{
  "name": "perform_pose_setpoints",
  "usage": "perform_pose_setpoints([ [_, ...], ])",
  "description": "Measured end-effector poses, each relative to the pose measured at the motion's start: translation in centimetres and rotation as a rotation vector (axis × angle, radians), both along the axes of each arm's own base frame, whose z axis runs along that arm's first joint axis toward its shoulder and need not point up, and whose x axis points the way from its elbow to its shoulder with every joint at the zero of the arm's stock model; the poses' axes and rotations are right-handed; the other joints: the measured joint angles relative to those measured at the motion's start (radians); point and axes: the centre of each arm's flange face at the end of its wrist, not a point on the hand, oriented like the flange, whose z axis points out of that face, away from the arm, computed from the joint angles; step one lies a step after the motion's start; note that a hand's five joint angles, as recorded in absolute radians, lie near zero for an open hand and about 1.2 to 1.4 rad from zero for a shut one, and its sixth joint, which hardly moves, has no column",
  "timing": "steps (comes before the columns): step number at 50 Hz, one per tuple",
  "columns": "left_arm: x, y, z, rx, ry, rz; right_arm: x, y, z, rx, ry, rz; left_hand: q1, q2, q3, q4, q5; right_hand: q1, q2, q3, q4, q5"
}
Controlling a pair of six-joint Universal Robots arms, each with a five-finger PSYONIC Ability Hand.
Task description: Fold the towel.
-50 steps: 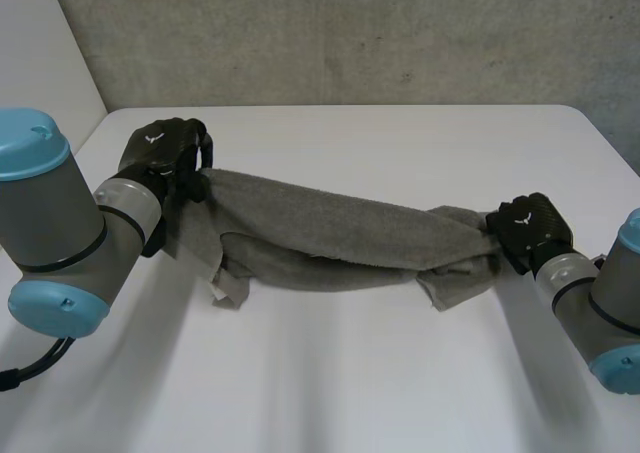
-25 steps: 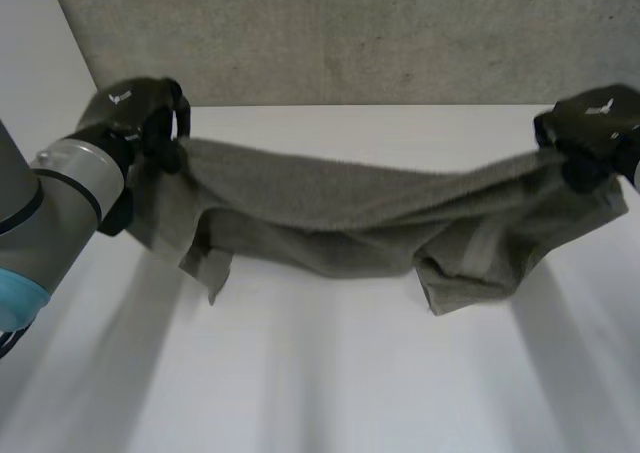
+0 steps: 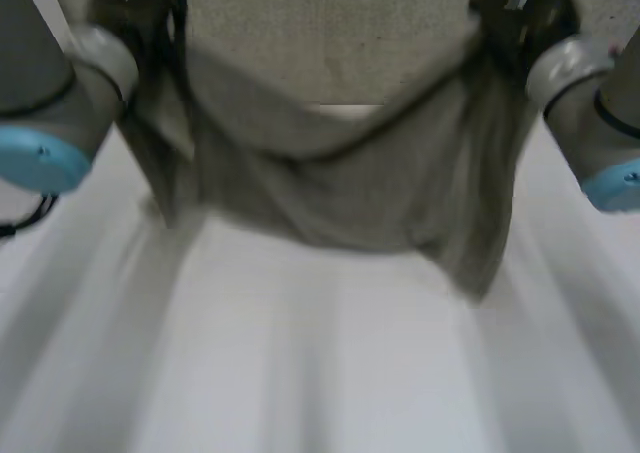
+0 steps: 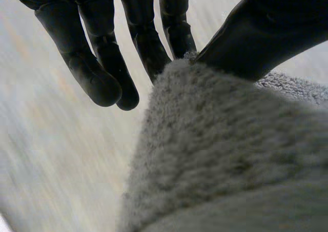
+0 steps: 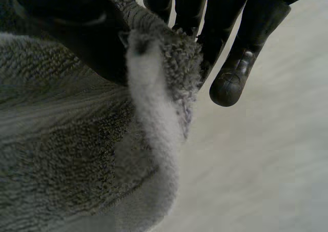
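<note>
The robot's black left hand (image 3: 148, 11), at the end of the grey arm with the light-blue cap (image 3: 45, 98), is up at the far left, in front of the rough grey wall (image 3: 330, 33), and it has hold of the thick grey terry towel (image 3: 340, 188) at the towel's left end. In the left wrist view this hand (image 4: 154, 42) pinches the fuzzy cloth (image 4: 215, 150) between the thumb (image 4: 256, 35), which lies on top of the fold, and the fingers nearest it. The other fingers (image 4: 95, 68) reach out straight beside the cloth and touch nothing. From that grip the towel hangs across the middle of the head view in a deep sag, its upper edge dipping between the two hands and its body hanging in loose folds over the white table (image 3: 320, 383). Its lowest corner droops on the right side; I cannot tell whether it touches the tabletop. The black right hand (image 3: 522, 8), on the other grey arm (image 3: 590, 113), holds the towel's right end up at about the same height. In the right wrist view this hand (image 5: 215, 17) is closed on the towel (image 5: 77, 155) in a pinch, thumb (image 5: 77, 29) pressed onto a bunched edge with a paler hem band and fingers behind the cloth, with one fingertip (image 5: 230, 86) hanging free beside it.
</note>
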Motion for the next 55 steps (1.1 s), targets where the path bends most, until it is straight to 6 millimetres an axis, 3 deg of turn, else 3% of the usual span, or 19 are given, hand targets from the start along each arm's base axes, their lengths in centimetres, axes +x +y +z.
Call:
perform_pose_setpoints([
  [1, 0.1, -0.1, 0.9, -0.032, 0.033, -0.003, 0.0, 0.1, 0.7, -0.037, -0.031, 0.000, 0.000, 0.000, 0.000, 0.000, 0.000, 0.000, 0.000, 0.000, 0.000, 0.000],
  [3, 0.8, -0.2, 5.0, -0.161, 0.175, -0.020, -0.5, 1.0, 4.6, -0.215, -0.180, 0.011, 0.000, 0.000, 0.000, 0.000, 0.000, 0.001, 0.000, 0.000, 0.000, 0.000],
  [6, 2.2, -0.1, 8.4, -0.266, 0.304, -0.044, -1.1, 2.5, 7.3, -0.334, -0.282, 0.038, 0.000, 0.000, 0.000, 0.000, 0.000, 0.001, 0.000, 0.000, 0.000, 0.000],
  [10, 3.3, -0.5, 9.4, -0.285, 0.362, -0.061, -1.3, 3.5, 7.5, -0.332, -0.294, 0.077, 0.000, 0.000, 0.000, 0.000, 0.000, 0.001, 0.000, 0.000, 0.000, 0.005],
  [14, 3.9, -1.4, 7.5, -0.207, 0.352, -0.056, -0.9, 4.1, 5.7, -0.225, -0.232, 0.127, 0.000, 0.000, 0.000, 0.000, 0.000, 0.001, 0.000, 0.000, 0.000, 0.005],
  [22, 4.3, -2.3, -1.8, 0.095, 0.253, -0.046, -0.3, 4.3, -2.6, 0.140, -0.057, 0.202, 0.000, 0.000, -0.001, 0.000, 0.000, 0.001, 0.000, 0.000, 0.000, 0.005],
  [27, 3.8, -0.9, -9.4, 0.274, 0.106, -0.102, -1.0, 5.0, -9.3, 0.337, 0.083, 0.191, 0.000, 0.000, -0.002, 0.000, 0.000, 0.001, 0.000, 0.000, 0.000, 0.005],
  [30, 3.6, 0.4, -13.2, 0.342, -0.003, -0.134, -1.5, 5.9, -12.3, 0.402, 0.165, 0.181, 0.000, 0.000, -0.002, 0.000, 0.000, 0.001, 0.000, 0.000, 0.000, 0.005],
  [35, 3.8, 2.6, -17.6, 0.415, -0.170, -0.166, -2.2, 7.2, -15.9, 0.469, 0.283, 0.167, 0.000, 0.000, -0.004, 0.000, 0.000, 0.001, 0.000, 0.000, 0.000, 0.005],
  [39, 4.2, 4.1, -19.1, 0.469, -0.243, -0.176, -2.7, 7.9, -16.9, 0.492, 0.321, 0.152, 0.000, 0.000, -0.004, 0.000, 0.000, 0.001, 0.000, 0.000, 0.000, 0.005],
  [42, 4.5, 5.0, -19.1, 0.505, -0.260, -0.177, -3.1, 8.1, -16.6, 0.491, 0.322, 0.138, 0.000, 0.000, -0.004, 0.000, 0.000, 0.001, 0.000, 0.000, 0.000, 0.005],
  [51, 5.5, 6.5, -16.1, 0.542, -0.243, -0.157, -5.0, 8.6, -13.6, 0.479, 0.269, 0.080, 0.000, 0.000, -0.004, 0.000, 0.000, 0.001, 0.000, 0.000, 0.000, 0.005],
  [55, 5.7, 6.3, -15.8, 0.534, -0.242, -0.150, -5.4, 8.6, -13.4, 0.499, 0.243, 0.071, 0.000, 0.000, -0.004, 0.000, 0.000, 0.001, 0.000, 0.000, 0.000, 0.005],
])
